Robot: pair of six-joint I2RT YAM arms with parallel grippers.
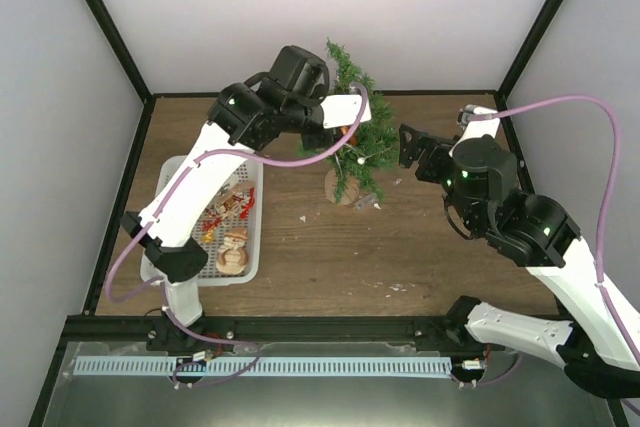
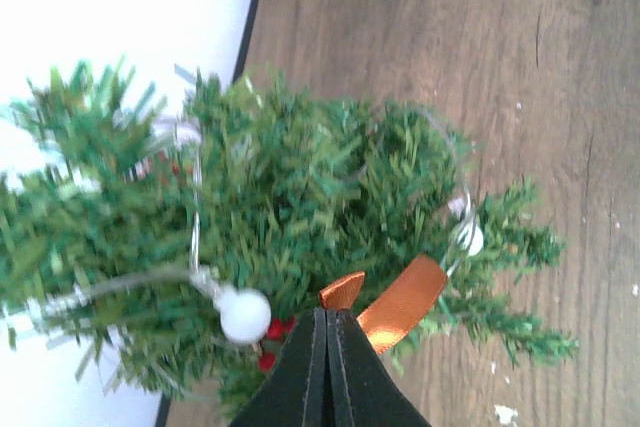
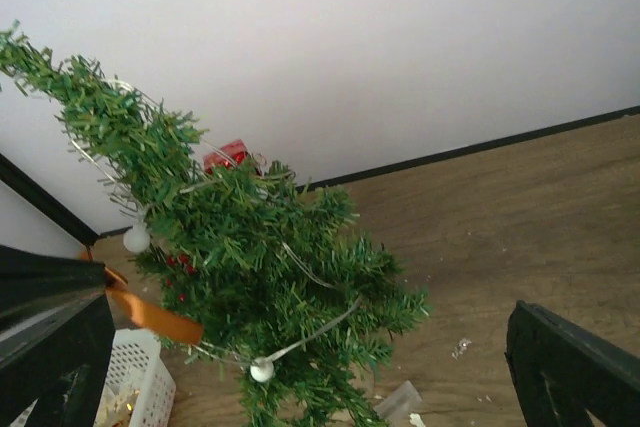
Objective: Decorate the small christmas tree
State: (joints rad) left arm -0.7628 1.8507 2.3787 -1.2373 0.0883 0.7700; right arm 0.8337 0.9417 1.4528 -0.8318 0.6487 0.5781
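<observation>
The small christmas tree (image 1: 357, 137) stands on its tan base (image 1: 345, 194) at the table's back middle, leaning a little. A silver wire with white beads (image 2: 245, 315) and red berries (image 2: 272, 330) hang in its branches. My left gripper (image 2: 330, 313) is shut on an orange ribbon (image 2: 405, 302), pressed against the tree's left side (image 2: 300, 197); it also shows in the top view (image 1: 345, 125). My right gripper (image 1: 408, 147) is open and empty, just right of the tree (image 3: 250, 247), with its fingers (image 3: 570, 367) wide apart. The ribbon (image 3: 150, 315) shows at the tree's left.
A white basket (image 1: 172, 169) with several ornaments (image 1: 232, 247) sits left of the tree; its corner shows in the right wrist view (image 3: 140, 377). A red ornament (image 3: 228, 155) sits behind the tree. Small scraps (image 3: 400, 402) lie by the base. Walls close the back and sides.
</observation>
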